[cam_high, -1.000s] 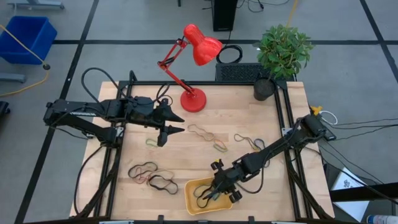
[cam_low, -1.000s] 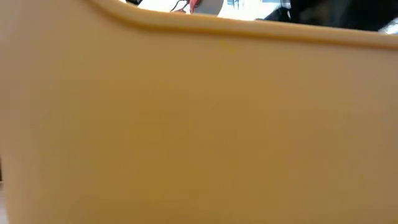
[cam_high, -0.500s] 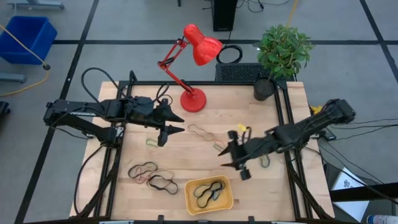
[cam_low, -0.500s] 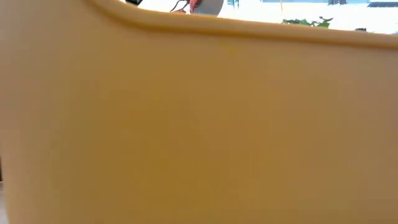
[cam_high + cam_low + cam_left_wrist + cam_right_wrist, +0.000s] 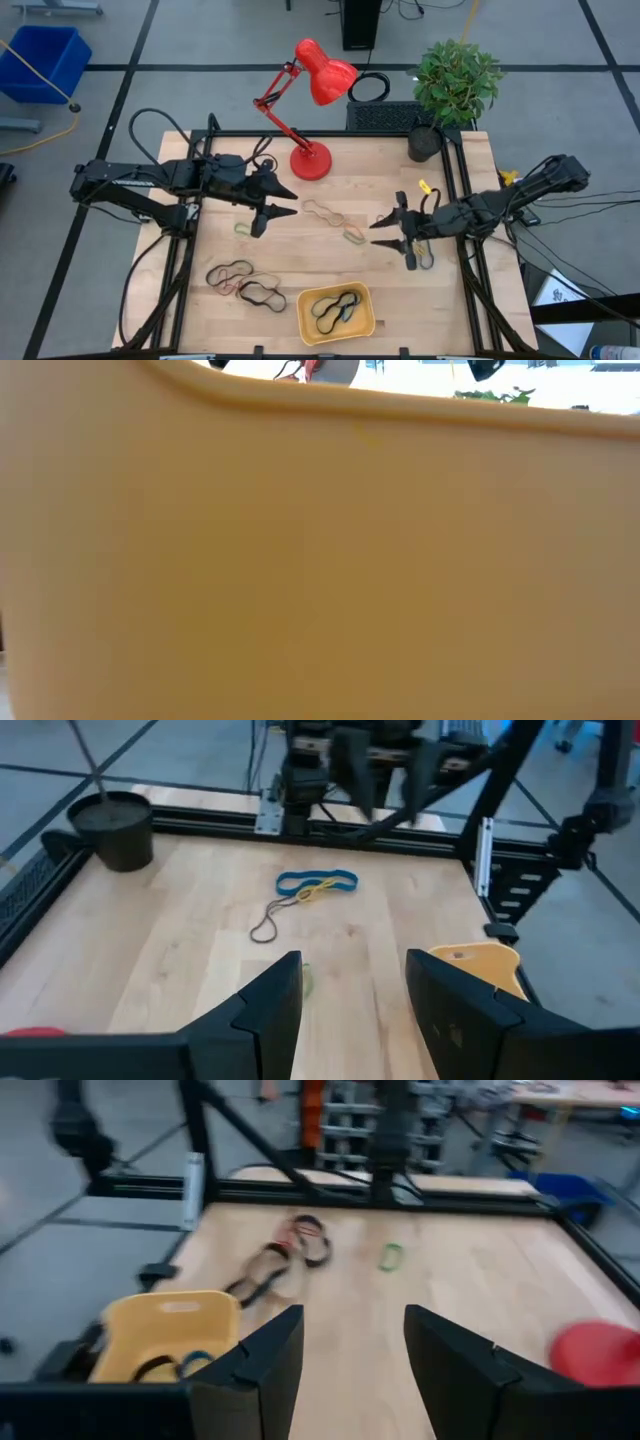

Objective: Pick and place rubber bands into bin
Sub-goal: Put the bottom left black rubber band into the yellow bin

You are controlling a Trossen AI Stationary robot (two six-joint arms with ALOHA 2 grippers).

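Over the right side of the worktop (image 5: pixel 330 180) the right hand (image 5: pixel 392 238) hangs released and empty above loose rubber bands (image 5: pixel 400 226) well apart from the bin (image 5: pixel 304 322), while the left hand (image 5: pixel 283 199) waits released, and those thin flat loops could slip the fingers or drag a tangled neighbour along

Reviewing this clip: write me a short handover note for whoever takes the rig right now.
Left pincer: open, empty, above the table's left-middle, near a small green band.
Right pincer: open, empty, above the table's right-middle, clear of the bin.
The bin, a yellow tray at the front edge, holds a few dark rubber bands.
Left to pick: a dark cluster at front left, a tan band mid-table, a yellowish one beside it, and bands under the right pincer.
The low view is blocked by the tray wall.
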